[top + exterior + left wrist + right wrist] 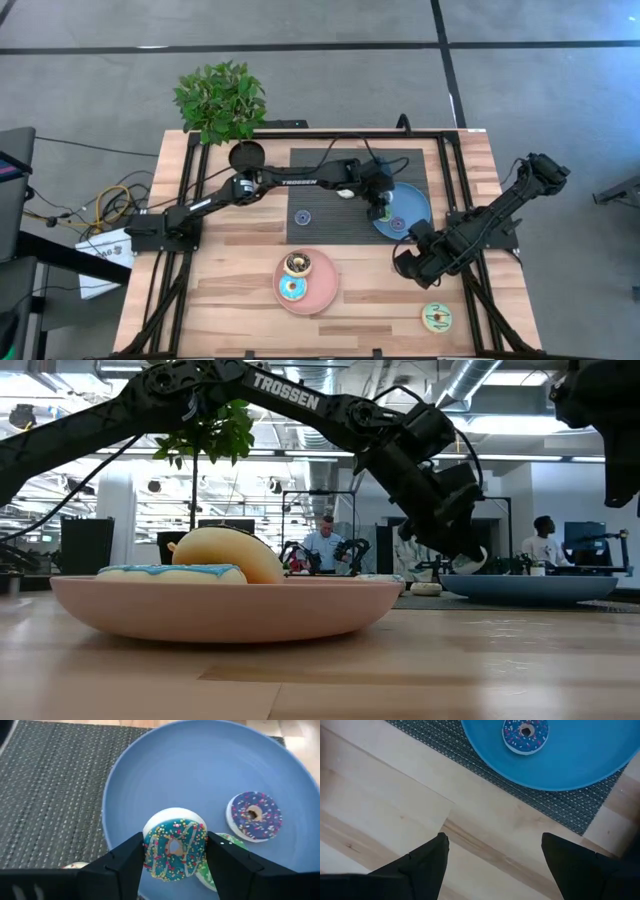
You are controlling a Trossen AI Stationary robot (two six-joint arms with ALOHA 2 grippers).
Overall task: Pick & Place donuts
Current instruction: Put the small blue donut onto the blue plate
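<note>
My left gripper [175, 845] reaches over the round blue plate [415, 198] on the dark mat and is shut on a small teal-frosted donut with sprinkles [175, 851]. A purple donut [254, 815] and a green donut [220, 867], partly hidden behind the held one, lie flat on that plate. My right gripper [495, 852] is open and empty over bare wood near the blue plate's near edge. The pink plate [325, 285] holds a brown-and-cream donut [298, 263] and a blue-frosted donut [292, 289]. A tiny donut [302, 214] lies on the mat. A green-yellow donut [436, 317] lies near the table's front right. My left gripper pinches the teal donut by two opposite sides of its rim [148, 851] between its two fingers. The fingers come from above, slanting down. The donut stands on edge in the hold, frosted face toward the wrist camera, just above the blue plate [530, 585].
A potted plant [222, 100] stands at the table's far left. The dark mat [320, 225] lies at the far middle. A black frame [455, 180] runs round the table. People show in the room behind [325, 540]. Bare wood lies at the near edge.
</note>
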